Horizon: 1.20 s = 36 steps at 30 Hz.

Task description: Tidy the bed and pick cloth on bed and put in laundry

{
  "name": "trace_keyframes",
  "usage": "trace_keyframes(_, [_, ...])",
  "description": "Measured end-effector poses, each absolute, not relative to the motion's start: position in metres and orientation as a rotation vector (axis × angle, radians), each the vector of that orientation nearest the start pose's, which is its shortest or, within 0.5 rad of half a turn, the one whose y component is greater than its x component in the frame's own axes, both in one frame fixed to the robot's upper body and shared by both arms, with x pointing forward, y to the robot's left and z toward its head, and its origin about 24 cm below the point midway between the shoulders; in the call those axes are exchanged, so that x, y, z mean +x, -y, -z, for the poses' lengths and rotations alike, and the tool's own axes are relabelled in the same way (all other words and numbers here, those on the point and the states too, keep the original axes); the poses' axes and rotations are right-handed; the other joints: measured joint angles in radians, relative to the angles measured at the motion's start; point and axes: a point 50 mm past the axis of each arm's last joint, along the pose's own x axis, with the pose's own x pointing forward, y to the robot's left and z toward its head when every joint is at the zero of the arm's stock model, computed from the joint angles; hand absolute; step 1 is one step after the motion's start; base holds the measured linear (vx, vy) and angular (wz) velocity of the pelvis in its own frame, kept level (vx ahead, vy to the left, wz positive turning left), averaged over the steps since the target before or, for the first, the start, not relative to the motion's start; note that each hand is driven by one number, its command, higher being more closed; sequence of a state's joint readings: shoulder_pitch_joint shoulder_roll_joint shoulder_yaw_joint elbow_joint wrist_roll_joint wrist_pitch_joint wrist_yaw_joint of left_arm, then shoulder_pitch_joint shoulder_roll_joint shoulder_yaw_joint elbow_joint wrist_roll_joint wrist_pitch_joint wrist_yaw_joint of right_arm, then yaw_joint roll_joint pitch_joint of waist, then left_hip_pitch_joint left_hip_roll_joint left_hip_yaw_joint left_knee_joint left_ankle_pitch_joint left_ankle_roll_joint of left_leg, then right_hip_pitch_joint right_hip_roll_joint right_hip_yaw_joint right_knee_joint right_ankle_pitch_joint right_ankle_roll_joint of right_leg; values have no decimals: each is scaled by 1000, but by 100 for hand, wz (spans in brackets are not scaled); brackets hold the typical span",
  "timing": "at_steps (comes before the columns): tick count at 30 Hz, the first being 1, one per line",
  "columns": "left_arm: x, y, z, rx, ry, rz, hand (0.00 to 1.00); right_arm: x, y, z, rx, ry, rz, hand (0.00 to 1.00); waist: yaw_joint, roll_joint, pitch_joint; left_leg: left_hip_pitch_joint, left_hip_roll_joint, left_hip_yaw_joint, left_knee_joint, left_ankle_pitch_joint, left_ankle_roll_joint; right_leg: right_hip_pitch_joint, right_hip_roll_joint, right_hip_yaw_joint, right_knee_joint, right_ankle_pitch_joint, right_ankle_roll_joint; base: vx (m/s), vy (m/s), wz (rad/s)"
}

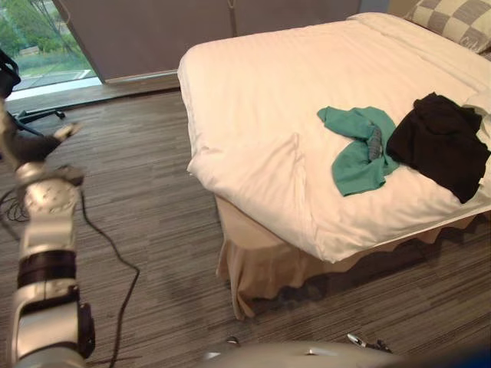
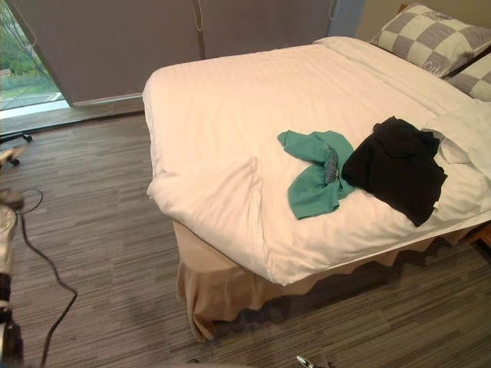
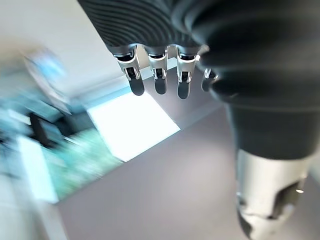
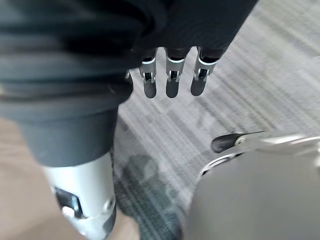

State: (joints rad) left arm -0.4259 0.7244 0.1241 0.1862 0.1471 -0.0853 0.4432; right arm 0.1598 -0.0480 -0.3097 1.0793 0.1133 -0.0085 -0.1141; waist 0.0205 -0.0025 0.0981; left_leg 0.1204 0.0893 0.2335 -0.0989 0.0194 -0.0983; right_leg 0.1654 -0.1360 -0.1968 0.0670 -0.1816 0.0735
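Observation:
A bed with a white duvet [image 1: 276, 100] fills the middle and right. A teal cloth [image 1: 357, 149] lies crumpled near the bed's near right side. A black cloth [image 1: 441, 138] is bunched just right of it and touches it. The duvet has a fold at its near corner [image 2: 222, 192]. My left hand [image 3: 159, 82] is raised at the far left, away from the bed, fingers straight and holding nothing. My right hand [image 4: 172, 80] hangs low over the carpet, fingers straight and holding nothing.
Checked pillows [image 2: 426, 42] and a white pillow [image 2: 464, 126] lie at the bed's head on the right. A tan bed skirt [image 1: 253, 268] hangs to the striped carpet [image 1: 153, 199]. A window [image 1: 38, 46] and a chair base [image 1: 38, 115] are at the far left.

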Motion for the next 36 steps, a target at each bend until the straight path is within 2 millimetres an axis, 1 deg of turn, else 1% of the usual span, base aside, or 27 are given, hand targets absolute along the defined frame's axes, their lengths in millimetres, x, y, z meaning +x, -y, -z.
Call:
trace_keyframes(1, [300, -272, -214, 763, 611, -540, 0, 48, 217, 167, 157, -1193, 547, 0, -15, 10, 4, 1, -1, 1, 0, 4, 2, -7, 0, 21, 5, 4, -6, -29, 33, -11])
trace_keyframes(2, [302, -262, -212, 776, 629, -520, 0, 49, 219, 167, 161, -1188, 556, 0, -23, 15, 5, 1, 0, 4, 0, 4, 2, -11, 1, 27, 5, 7, -11, -39, 26, -28])
trace_keyframes(3, [307, -250, -208, 838, 633, -499, 0, 51, 219, 166, 163, -1180, 557, 0, -41, 24, 8, 1, 4, 12, 0, 5, 2, -21, 5, 43, 5, 11, -15, -48, -9, -45])
trace_keyframes(4, [313, -244, -206, 907, 617, -491, 0, 52, 220, 166, 165, -1178, 556, 0, -60, 32, 10, 0, 11, 32, 0, 5, 1, -35, 12, 62, 5, 19, -18, -69, -16, -63])
trace_keyframes(5, [320, -239, -207, 958, 610, -481, 0, 52, 221, 166, 171, -1177, 560, 0, -70, 37, 13, 0, 18, 44, 0, 5, 2, -50, 19, 84, 5, 27, -21, -60, -18, -53])
trace_keyframes(6, [322, -238, -207, 970, 610, -479, 0, 52, 221, 166, 172, -1177, 561, 0, -72, 38, 14, -1, 19, 48, 0, 6, 2, -54, 21, 88, 5, 29, -20, -66, -6, -46])
trace_keyframes(7, [328, -232, -211, 1010, 616, -467, 0, 49, 221, 167, 177, -1185, 568, 0, -86, 43, 17, -9, 22, 59, 0, 6, 1, -70, 23, 107, 5, 32, -18, -70, 5, -28])
trace_keyframes(8, [333, -221, -218, 1035, 648, -439, 0, 47, 223, 167, 185, -1187, 582, 0, -100, 49, 20, -27, 23, 59, 0, 6, 2, -92, 25, 116, 6, 34, -16, -99, 20, -25])
trace_keyframes(10, [344, -206, -225, 1104, 672, -387, 0, 47, 225, 166, 191, -1183, 597, 0, -118, 60, 40, -44, 23, 66, 0, 14, 7, -122, 26, 139, 8, 49, -13, -102, 29, -22])
trace_keyframes(11, [347, -203, -226, 1122, 669, -372, 0, 47, 225, 166, 191, -1182, 599, 0, -121, 61, 47, -45, 23, 71, 0, 14, 7, -127, 26, 146, 9, 49, -12, -119, 32, -31])
trace_keyframes(12, [353, -198, -225, 1167, 657, -342, 0, 49, 226, 166, 191, -1176, 601, 0, -138, 65, 56, -56, 22, 82, 0, 17, 10, -147, 27, 161, 13, 54, -8, -102, 24, -22])
trace_keyframes(15, [364, -192, -226, 1254, 629, -302, 0, 57, 227, 165, 198, -1154, 604, 0, -155, 70, 81, -87, 20, 92, 0, 28, 17, -192, 28, 186, 20, 66, -3, -129, 21, -19])
trace_keyframes(16, [368, -193, -229, 1281, 615, -305, 0, 63, 227, 164, 201, -1138, 601, 0, -170, 72, 97, -105, 19, 93, 0, 35, 20, -212, 28, 190, 20, 75, -1, -125, 17, -12])
trace_keyframes(17, [370, -193, -231, 1289, 604, -305, 0, 65, 227, 163, 202, -1132, 598, 0, -173, 73, 109, -114, 19, 98, 0, 38, 22, -224, 28, 196, 20, 81, 1, -135, 20, -19])
trace_keyframes(19, [374, -197, -235, 1309, 577, -305, 0, 71, 227, 162, 204, -1115, 595, 0, -177, 73, 128, -140, 18, 116, 0, 46, 27, -259, 30, 218, 16, 98, 6, -95, 15, -24])
trace_keyframes(21, [380, -202, -242, 1341, 548, -318, 0, 80, 226, 161, 208, -1094, 585, 0, -191, 65, 171, -148, 17, 123, 0, 52, 30, -268, 30, 229, 10, 113, 6, -76, 12, -14])
trace_keyframes(22, [382, -205, -243, 1356, 526, -323, 0, 83, 225, 160, 211, -1087, 582, 0, -194, 65, 172, -162, 17, 128, 0, 55, 32, -287, 30, 235, 10, 117, 7, -62, 6, -12])
trace_keyframes(25, [390, -209, -251, 1379, 462, -323, 0, 89, 223, 159, 222, -1068, 577, 0, -196, 63, 186, -213, 15, 135, 0, 70, 38, -339, 29, 241, 9, 135, 10, -46, 2, -4])
trace_keyframes(27, [393, -210, -254, 1384, 443, -321, 0, 92, 222, 158, 243, -1058, 580, 0, -196, 55, 210, -214, 16, 136, 0, 73, 37, -340, 30, 242, 9, 138, 9, -18, 0, 0])
trace_keyframes(29, [393, -208, -259, 1383, 444, -322, 0, 95, 220, 158, 247, -1046, 566, 0, -194, 55, 214, -241, 16, 136, 0, 79, 39, -367, 29, 241, 12, 141, 9, -34, 0, 4])
trace_keyframes(31, [397, -208, -271, 1374, 440, -347, 0, 102, 219, 155, 276, -1012, 567, 0, -190, 48, 235, -280, 17, 135, 0, 92, 41, -406, 30, 239, 17, 149, 10, -46, -3, 7])
trace_keyframes(33, [400, -212, -272, 1372, 406, -359, 0, 104, 218, 154, 296, -1001, 571, 0, -188, 42, 249, -293, 18, 138, 0, 96, 43, -419, 30, 240, 17, 153, 11, -41, -1, 2])
trace_keyframes(34, [401, -212, -272, 1367, 383, -359, 0, 104, 217, 154, 307, -996, 572, 0, -182, 41, 254, -307, 18, 140, 0, 97, 44, -433, 30, 240, 18, 156, 12, -46, 8, -1])
trace_keyframes(35, [404, -207, -274, 1353, 382, -355, 0, 104, 216, 154, 305, -996, 559, 0, -170, 38, 262, -322, 17, 142, 0, 100, 46, -451, 29, 241, 19, 160, 13, -44, 11, 0])
trace_keyframes(36, [404, -205, -276, 1347, 388, -352, 0, 105, 215, 154, 306, -993, 557, 0, -166, 37, 264, -332, 17, 142, 0, 102, 46, -460, 29, 241, 19, 162, 13, -26, 9, 3])
